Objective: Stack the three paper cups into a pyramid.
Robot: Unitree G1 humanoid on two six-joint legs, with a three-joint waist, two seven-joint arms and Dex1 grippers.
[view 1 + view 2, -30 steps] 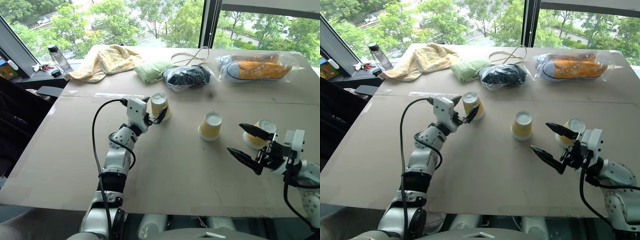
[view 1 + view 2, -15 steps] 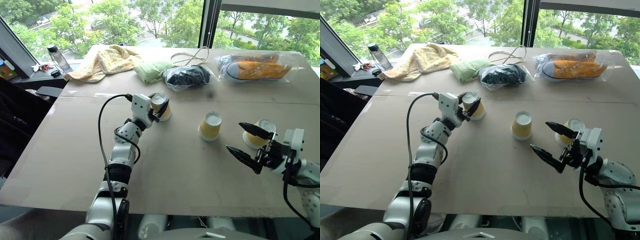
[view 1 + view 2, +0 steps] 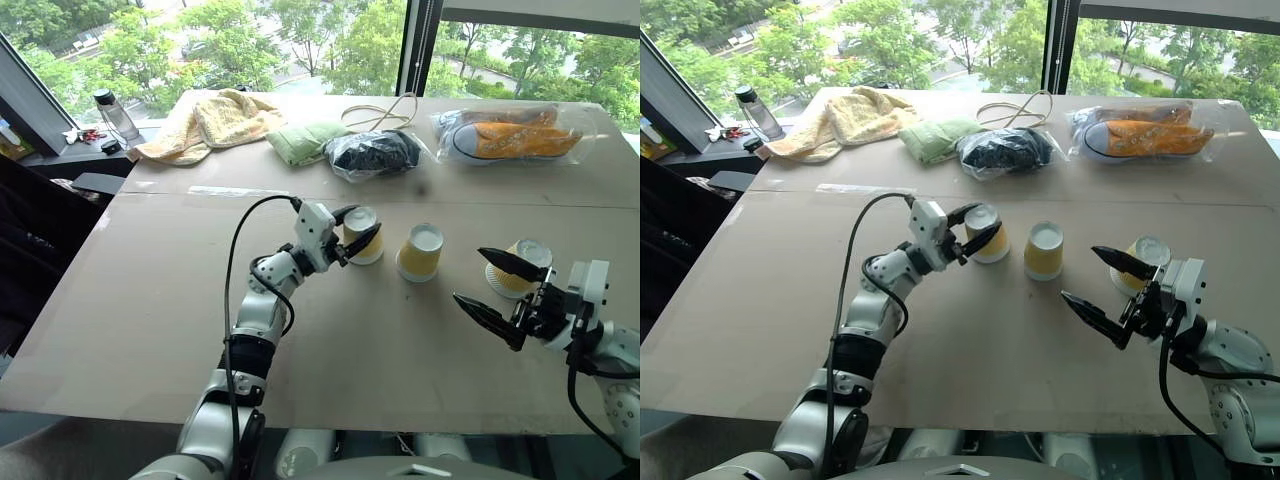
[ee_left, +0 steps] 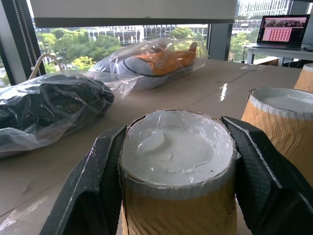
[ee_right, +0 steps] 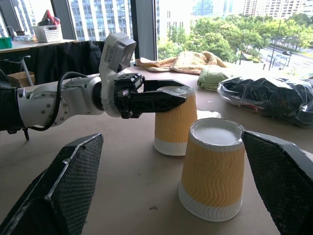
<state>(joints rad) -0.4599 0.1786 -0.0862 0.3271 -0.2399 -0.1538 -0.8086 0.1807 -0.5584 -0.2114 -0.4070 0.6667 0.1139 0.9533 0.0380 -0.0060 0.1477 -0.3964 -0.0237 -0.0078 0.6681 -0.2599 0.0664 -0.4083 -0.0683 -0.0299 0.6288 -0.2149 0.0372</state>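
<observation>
We are working over the desk, a wide brown surface, and we are placing everything here by the middle cup, which is standing upside down near the desk's centre. Well behind that cup, along the window side, the yellow towel, the bagged orange shoe, the black bag and the folded green cloth are lying out of our way. Our left claw is now holding the first cup clamped by its upper part, just to the left of the middle cup and not quite touching it; a second ago this same cup was sitting well off to the left with the claw spread around it, so we have closed on it and are bringing it across. That means the base row of the pyramid is nearly forming, two cups side by side. Our right claw is hanging wide and empty to the right of the middle cup, unmoved, just in front of the third cup, which we judge is waiting to go on top.
</observation>
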